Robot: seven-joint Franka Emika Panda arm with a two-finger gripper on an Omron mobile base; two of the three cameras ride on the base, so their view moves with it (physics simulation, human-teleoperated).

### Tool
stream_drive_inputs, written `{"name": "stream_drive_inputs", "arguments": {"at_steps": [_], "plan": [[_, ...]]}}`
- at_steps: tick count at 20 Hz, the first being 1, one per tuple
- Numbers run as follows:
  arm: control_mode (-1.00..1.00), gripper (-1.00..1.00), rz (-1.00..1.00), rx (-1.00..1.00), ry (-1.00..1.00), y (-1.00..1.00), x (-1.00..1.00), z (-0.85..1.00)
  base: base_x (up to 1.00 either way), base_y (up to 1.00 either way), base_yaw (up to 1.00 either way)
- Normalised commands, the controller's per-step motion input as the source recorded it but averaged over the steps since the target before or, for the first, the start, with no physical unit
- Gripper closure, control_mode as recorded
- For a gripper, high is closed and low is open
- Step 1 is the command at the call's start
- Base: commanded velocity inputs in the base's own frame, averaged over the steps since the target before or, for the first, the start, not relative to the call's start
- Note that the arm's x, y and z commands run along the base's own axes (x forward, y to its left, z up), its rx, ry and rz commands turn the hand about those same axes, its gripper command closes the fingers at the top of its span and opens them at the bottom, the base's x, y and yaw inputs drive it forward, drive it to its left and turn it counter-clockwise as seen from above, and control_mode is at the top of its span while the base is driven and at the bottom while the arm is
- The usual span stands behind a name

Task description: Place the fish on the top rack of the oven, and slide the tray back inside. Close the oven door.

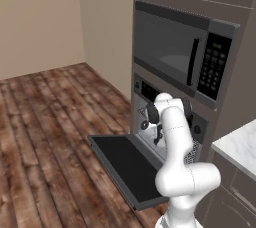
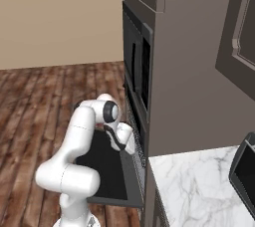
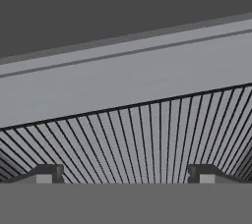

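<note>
1. Hand view: my claw [image 3: 126, 175] is spread wide, its two dark fingertips [image 3: 45, 174] far apart and holding nothing, just above the thin bars of the top rack [image 3: 147, 139].
2. Beyond the rack's far edge I see a grey wall inside the oven [image 1: 145, 89].
3. Left base view: the oven door [image 1: 127, 164] lies folded down flat, fully open, below the microwave [image 1: 182, 54]; my arm reaches into the opening.
4. A marble tabletop [image 2: 199, 191] sits beside the oven.

Bare wire top rack [image 3: 147, 139] spans the oven [image 1: 150, 117] cavity.
</note>
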Motion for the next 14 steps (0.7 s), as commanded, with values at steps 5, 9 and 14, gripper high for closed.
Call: {"name": "stream_drive_inputs", "arguments": {"at_steps": [5, 9, 14], "plan": [[-1.0, -1.0, 0.1, -0.04, 0.0, 0.1, -0.39, 0.29, 0.0, 0.0, 0.0], [-1.0, -1.0, 0.12, -0.14, -0.08, 0.99, -0.83, 0.14, 0.0, 0.0, 0.0], [-1.0, -1.0, 0.08, -0.12, -0.25, 1.0, -0.81, 0.64, 0.0, 0.0, 0.0]]}}
